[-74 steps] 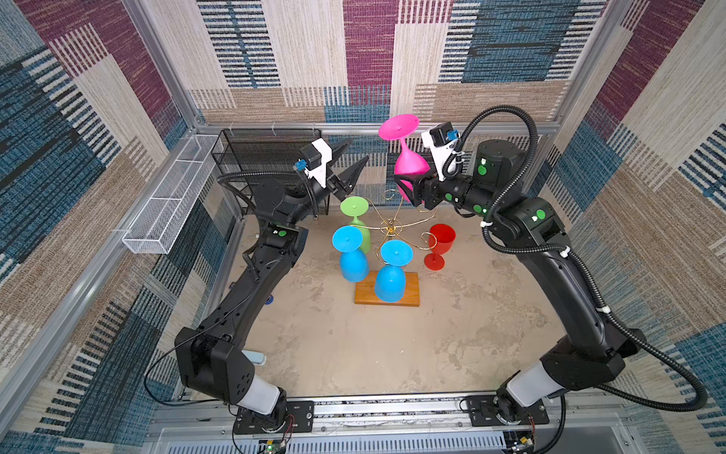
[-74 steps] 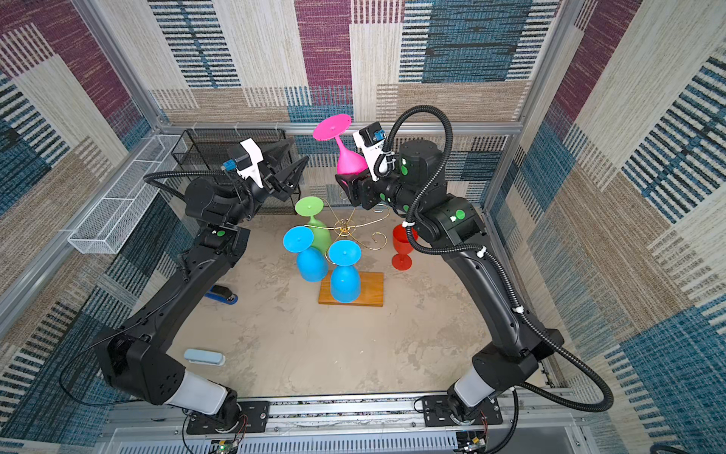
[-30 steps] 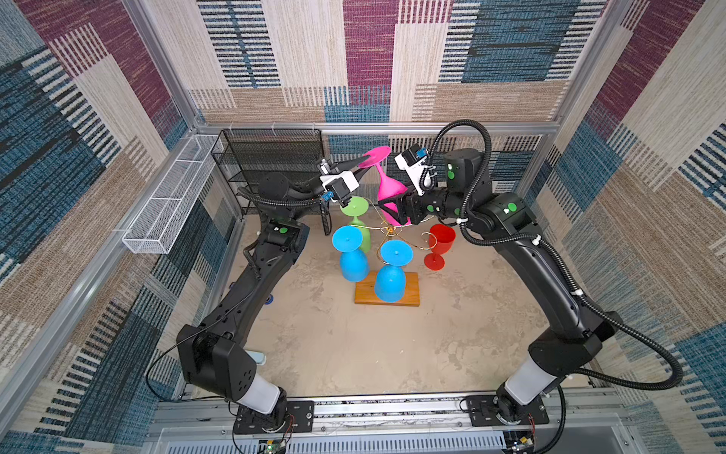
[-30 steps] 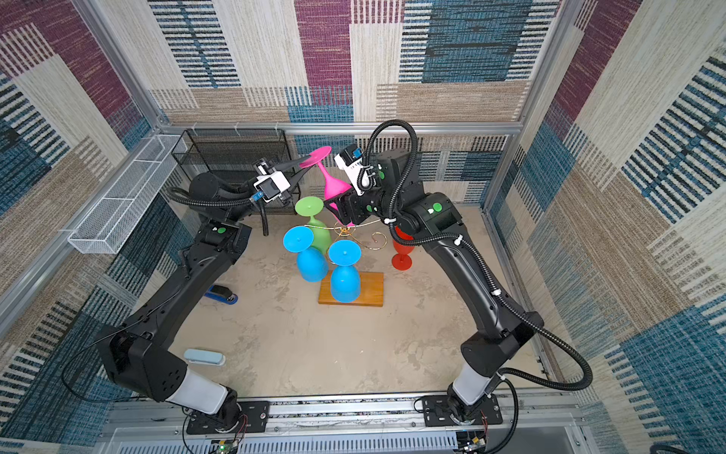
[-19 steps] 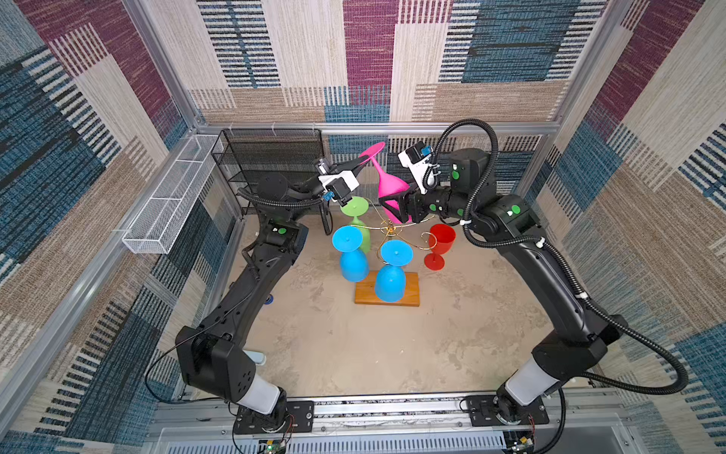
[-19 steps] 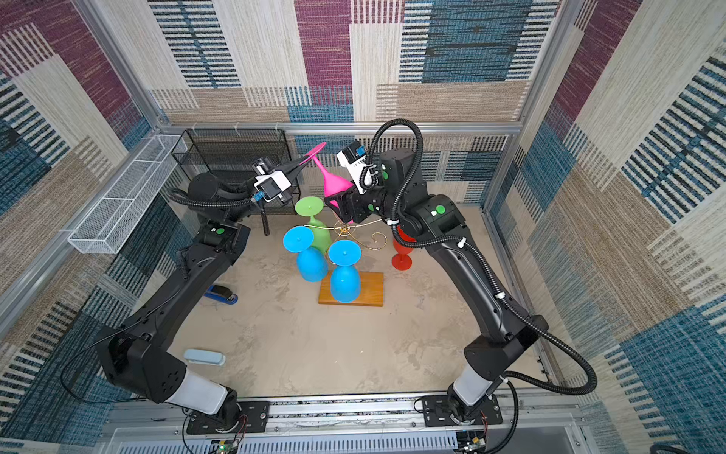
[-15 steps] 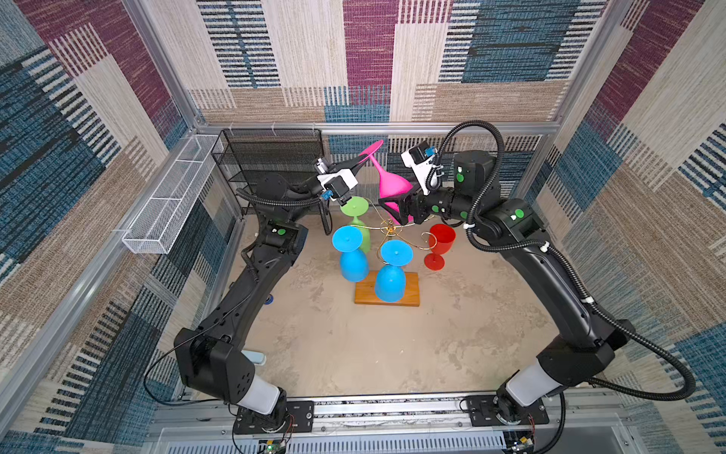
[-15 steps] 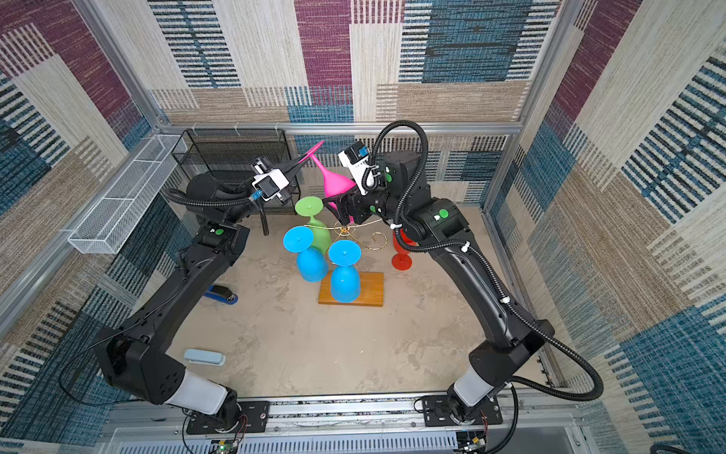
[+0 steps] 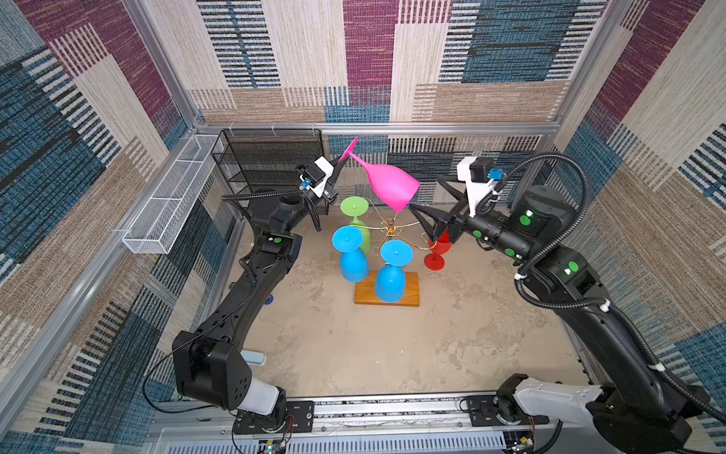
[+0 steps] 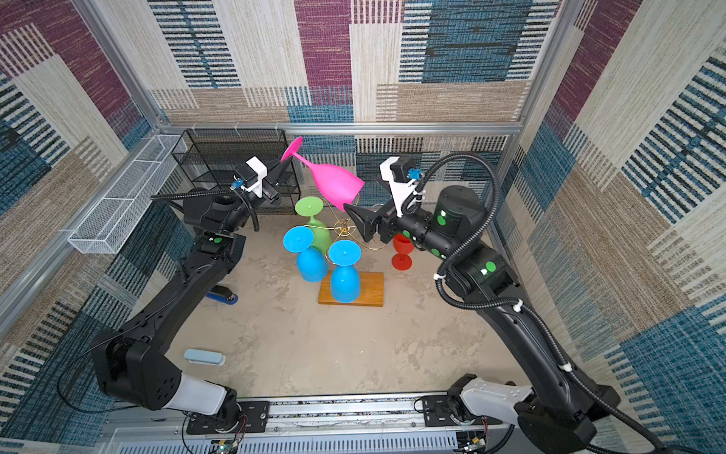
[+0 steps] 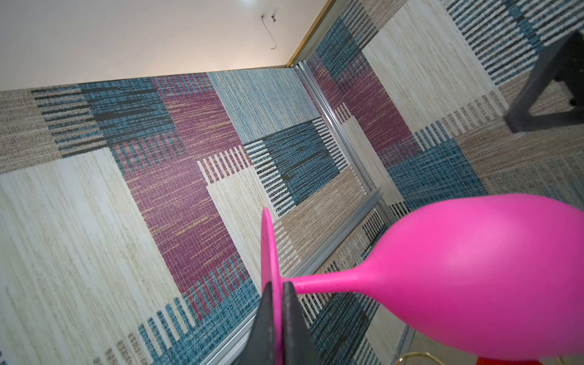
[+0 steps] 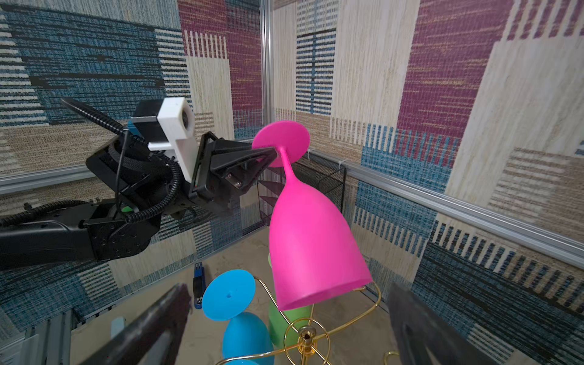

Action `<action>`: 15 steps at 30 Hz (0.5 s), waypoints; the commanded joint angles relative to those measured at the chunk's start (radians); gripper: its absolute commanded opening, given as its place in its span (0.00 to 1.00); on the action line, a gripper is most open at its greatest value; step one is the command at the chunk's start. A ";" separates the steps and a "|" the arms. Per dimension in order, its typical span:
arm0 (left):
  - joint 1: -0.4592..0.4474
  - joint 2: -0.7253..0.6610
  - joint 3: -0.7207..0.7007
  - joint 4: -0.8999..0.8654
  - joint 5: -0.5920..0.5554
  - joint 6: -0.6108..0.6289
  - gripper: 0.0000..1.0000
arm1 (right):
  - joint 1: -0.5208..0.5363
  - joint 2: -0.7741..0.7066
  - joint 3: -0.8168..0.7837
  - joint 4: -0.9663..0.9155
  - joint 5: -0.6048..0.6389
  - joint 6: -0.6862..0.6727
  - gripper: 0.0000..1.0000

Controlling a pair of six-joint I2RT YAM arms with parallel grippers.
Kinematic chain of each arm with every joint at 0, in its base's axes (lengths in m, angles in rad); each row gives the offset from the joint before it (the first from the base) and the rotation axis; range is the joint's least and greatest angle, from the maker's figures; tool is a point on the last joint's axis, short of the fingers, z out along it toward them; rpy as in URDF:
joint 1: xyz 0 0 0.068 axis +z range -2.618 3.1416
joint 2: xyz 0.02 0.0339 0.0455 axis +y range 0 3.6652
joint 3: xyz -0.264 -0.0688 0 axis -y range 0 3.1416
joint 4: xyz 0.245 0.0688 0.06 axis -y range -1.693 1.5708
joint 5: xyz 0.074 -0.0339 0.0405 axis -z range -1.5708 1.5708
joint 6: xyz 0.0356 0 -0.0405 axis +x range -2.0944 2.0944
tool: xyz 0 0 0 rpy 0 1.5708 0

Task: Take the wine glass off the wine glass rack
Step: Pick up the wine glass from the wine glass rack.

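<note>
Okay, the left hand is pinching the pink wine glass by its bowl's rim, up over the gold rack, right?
No. The left hand pinches the pink wine glass by its flat round foot, not the bowl's rim; the left wrist view shows the foot's edge between the fingers. The glass is indeed up over the gold wine glass rack.

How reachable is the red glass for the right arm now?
Probably yes: the right gripper is open and empty, the red glass stands close beneath it; only an arm of the wine glass rack curls nearby.
</note>
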 commanded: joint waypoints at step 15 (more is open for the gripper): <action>0.024 -0.083 -0.099 0.037 -0.119 -0.375 0.00 | -0.020 -0.005 -0.106 0.202 0.010 0.103 0.71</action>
